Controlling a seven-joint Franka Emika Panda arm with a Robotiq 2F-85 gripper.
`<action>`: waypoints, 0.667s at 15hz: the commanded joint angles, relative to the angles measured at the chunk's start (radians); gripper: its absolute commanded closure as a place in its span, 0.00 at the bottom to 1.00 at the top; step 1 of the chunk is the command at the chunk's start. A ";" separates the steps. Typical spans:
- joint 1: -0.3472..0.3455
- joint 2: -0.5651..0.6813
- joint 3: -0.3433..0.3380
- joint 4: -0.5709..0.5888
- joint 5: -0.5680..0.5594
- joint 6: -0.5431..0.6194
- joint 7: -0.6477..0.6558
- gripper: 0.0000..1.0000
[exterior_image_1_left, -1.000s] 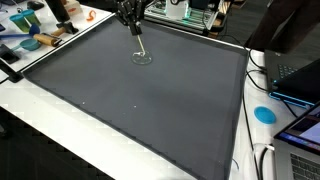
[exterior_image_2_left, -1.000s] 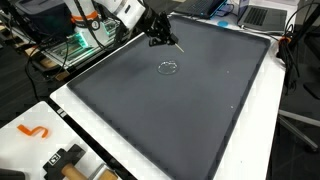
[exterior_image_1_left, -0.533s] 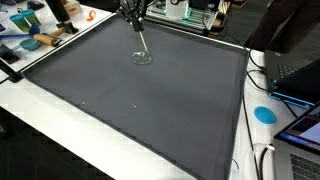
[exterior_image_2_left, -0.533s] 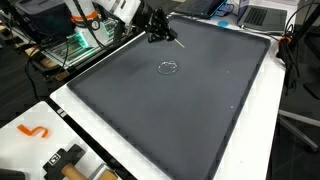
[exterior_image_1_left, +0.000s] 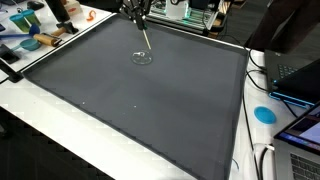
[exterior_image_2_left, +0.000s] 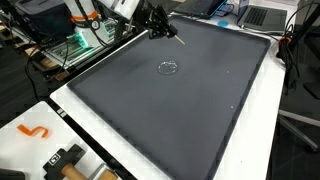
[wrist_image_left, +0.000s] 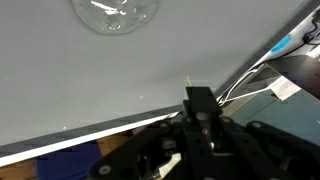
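My gripper (exterior_image_1_left: 139, 20) hangs above the far edge of a dark grey mat (exterior_image_1_left: 150, 110), shut on a thin pale stick (exterior_image_1_left: 146, 40) that slants down toward the mat. On the mat below the stick's lower end lies a small clear glass dish (exterior_image_1_left: 143, 58), and the stick's tip stands apart from it. From another side, an exterior view shows the gripper (exterior_image_2_left: 163, 31), the stick (exterior_image_2_left: 177, 39) and the dish (exterior_image_2_left: 168, 68). In the wrist view the black fingers (wrist_image_left: 200, 97) are pressed together, with the dish (wrist_image_left: 115, 12) at the top edge.
White table border surrounds the mat (exterior_image_2_left: 190, 110). A blue disc (exterior_image_1_left: 264, 114), laptops (exterior_image_1_left: 295, 80) and cables (exterior_image_1_left: 265, 160) lie at one side. Bowls and clutter (exterior_image_1_left: 30, 35) sit at a far corner. An orange S-shaped piece (exterior_image_2_left: 35, 131) and a black tool (exterior_image_2_left: 65, 160) rest near a front corner.
The gripper has risen and drawn back toward the mat's far edge, carrying the stick up and away from the glass dish. The dish has not moved.
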 joint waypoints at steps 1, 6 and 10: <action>0.023 -0.044 -0.002 -0.030 0.014 0.020 0.010 0.97; 0.042 -0.060 0.017 -0.022 -0.009 0.079 0.088 0.97; 0.066 -0.058 0.043 -0.011 -0.062 0.157 0.205 0.97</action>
